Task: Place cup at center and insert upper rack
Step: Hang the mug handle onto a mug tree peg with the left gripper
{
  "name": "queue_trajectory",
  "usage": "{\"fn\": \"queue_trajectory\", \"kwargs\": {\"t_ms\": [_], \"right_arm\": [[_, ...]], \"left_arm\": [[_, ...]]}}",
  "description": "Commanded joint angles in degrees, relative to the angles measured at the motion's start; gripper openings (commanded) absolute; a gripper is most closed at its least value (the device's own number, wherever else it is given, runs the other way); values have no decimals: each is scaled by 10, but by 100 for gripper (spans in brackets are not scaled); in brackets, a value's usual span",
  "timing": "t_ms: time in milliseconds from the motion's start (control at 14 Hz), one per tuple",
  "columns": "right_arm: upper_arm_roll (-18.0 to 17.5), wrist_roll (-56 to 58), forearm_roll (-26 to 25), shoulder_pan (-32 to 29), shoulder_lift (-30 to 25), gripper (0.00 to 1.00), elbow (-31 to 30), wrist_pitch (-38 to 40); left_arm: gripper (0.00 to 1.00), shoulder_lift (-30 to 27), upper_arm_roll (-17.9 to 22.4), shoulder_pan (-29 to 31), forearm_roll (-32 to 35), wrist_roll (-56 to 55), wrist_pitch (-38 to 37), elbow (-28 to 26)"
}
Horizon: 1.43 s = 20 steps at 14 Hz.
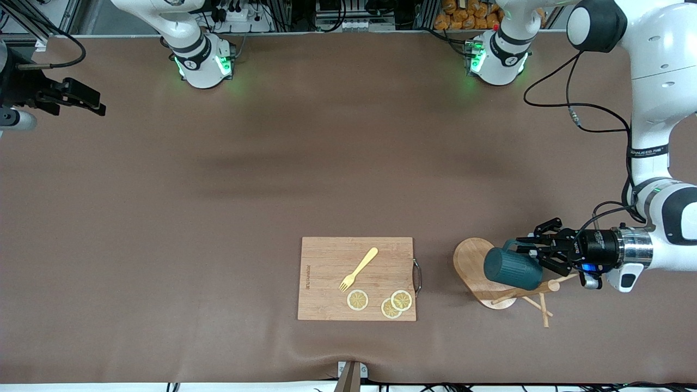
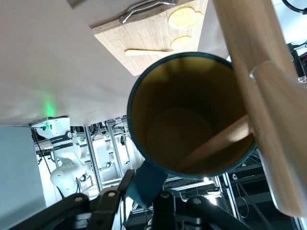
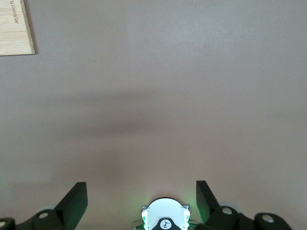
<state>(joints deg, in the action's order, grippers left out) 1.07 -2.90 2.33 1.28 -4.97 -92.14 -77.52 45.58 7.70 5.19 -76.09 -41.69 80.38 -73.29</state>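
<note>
The dark teal cup (image 1: 512, 269) lies on its side in the air over the oval base of the upper rack (image 1: 471, 260), a light wooden mug tree near the left arm's end of the table. My left gripper (image 1: 530, 251) is shut on the cup's handle (image 2: 146, 184). In the left wrist view the cup's yellow inside (image 2: 187, 120) faces the camera. One thin peg (image 2: 216, 143) reaches into it, beside the rack's post (image 2: 259, 72). My right gripper (image 1: 90, 103) waits open over bare table at the right arm's end, and its fingers (image 3: 76, 199) hold nothing.
A rectangular wooden cutting board (image 1: 326, 272) with a metal handle lies beside the rack, toward the table's middle. On it are a yellow fork (image 1: 359, 268) and three lemon slices (image 1: 358, 300). Another arm's base (image 3: 164, 218) shows under the right gripper.
</note>
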Motion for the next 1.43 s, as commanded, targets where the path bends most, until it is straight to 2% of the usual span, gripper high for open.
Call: {"fn": "queue_trajectory", "kwargs": {"t_ms": [0,215,358,859,1003,1074,1146,1218,1361], "right_arm": [[-4,-8,8,-3,-12,100,-4,3],[-4,-8,8,-3,-11,100,-5,3],[-4,-8,8,-3,-12,100,-5,3],[-4,-8,8,-3,-11,100,-5,3],[-4,-8,8,-3,-11,100,-5,3],[-4,-8,8,-3,-11,100,-5,3],[-4,-8,8,-3,-11,100,-5,3],[-4,-8,8,-3,-11,100,-5,3],[-4,-8,8,-3,-11,100,-5,3]], "left_arm": [[11,5,-4,5,-14,12,-9,6],[15,6,-4,5,-14,12,-10,6],[22,6,-4,6,-14,13,-10,6],[23,8,-4,14,-14,19,-11,6],[26,8,-4,14,-14,19,-11,6],[37,8,-4,14,-14,19,-11,6],[61,9,-4,13,-14,19,-11,6],[97,8,-4,13,-14,20,-11,6],[100,3,-5,14,-15,18,-12,7]]}}
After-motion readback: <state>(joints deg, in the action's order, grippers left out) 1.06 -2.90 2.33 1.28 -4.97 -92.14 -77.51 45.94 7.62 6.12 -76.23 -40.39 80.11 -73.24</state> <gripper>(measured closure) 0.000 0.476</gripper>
